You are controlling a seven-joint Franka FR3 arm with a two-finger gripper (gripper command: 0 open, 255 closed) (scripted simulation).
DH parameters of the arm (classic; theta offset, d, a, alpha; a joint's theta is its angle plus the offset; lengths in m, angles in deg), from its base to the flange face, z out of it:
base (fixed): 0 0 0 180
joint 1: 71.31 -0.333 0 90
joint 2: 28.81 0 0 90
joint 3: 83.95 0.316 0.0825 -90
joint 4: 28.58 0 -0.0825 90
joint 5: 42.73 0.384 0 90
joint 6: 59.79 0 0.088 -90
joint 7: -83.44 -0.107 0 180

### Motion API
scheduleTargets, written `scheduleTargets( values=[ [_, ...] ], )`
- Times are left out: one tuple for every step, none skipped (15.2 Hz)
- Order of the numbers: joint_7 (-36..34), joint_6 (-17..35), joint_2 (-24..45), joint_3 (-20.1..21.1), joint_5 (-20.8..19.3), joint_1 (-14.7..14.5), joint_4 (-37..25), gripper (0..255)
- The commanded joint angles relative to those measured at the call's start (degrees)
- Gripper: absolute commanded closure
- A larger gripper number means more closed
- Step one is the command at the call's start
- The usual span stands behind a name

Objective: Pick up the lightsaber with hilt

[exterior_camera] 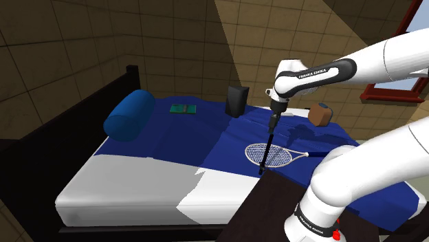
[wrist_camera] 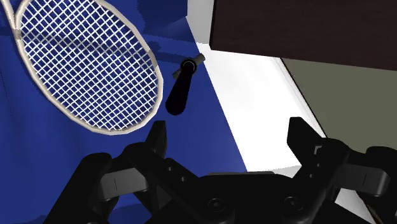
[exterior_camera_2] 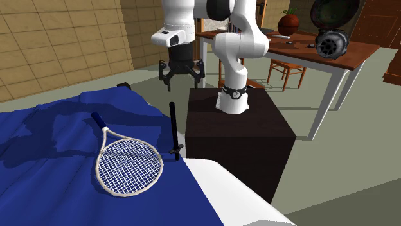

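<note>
The lightsaber [exterior_camera_2: 173, 128] is a thin dark rod that stands nearly upright on the blue blanket, with a small crossguard low on it. It rises beside the racket [exterior_camera_2: 127, 164], close to the bed's edge and the stand. In the shoulder view the lightsaber [exterior_camera: 267, 151] hangs as a dark line under the hand. My gripper [exterior_camera_2: 182, 81] is open and hovers just above the rod's top end without touching it. In the wrist view the lightsaber [wrist_camera: 181, 89] is seen end-on ahead of my gripper [wrist_camera: 229, 137], whose fingers stand wide apart with nothing between them.
A white-framed racket [exterior_camera: 271, 155] lies flat on the blue blanket [exterior_camera: 206, 137]. A blue bolster [exterior_camera: 129, 115], a green book [exterior_camera: 182, 108], a dark box [exterior_camera: 236, 100] and a brown block [exterior_camera: 319, 114] sit further up the bed. The dark stand [exterior_camera_2: 238, 128] adjoins the bed.
</note>
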Motion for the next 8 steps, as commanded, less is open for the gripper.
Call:
scheduleTargets(
  values=[
    [2.4, 3.6, 3.6, -2.7, -0.7, 0.2, -0.6, 0],
    [3.6, 5.3, 5.4, -4.1, -0.8, 0.2, -1.0, 0],
    [5.0, 7.0, 7.4, -5.5, -0.7, 0.1, -1.5, 0],
    [5.0, 7.9, 7.9, -5.8, -0.8, 0.0, -1.1, 0],
    [5.1, 8.9, 8.4, -6.0, -0.8, 0.0, -0.7, 0],
    [5.1, 9.8, 9.0, -6.3, -0.7, -0.1, -0.3, 0],
    [5.2, 10.8, 9.6, -6.6, -0.7, -0.2, 0.1, 0],
    [5.3, 11.8, 10.2, -6.8, -0.7, -0.3, 0.4, 0]
  ],
)
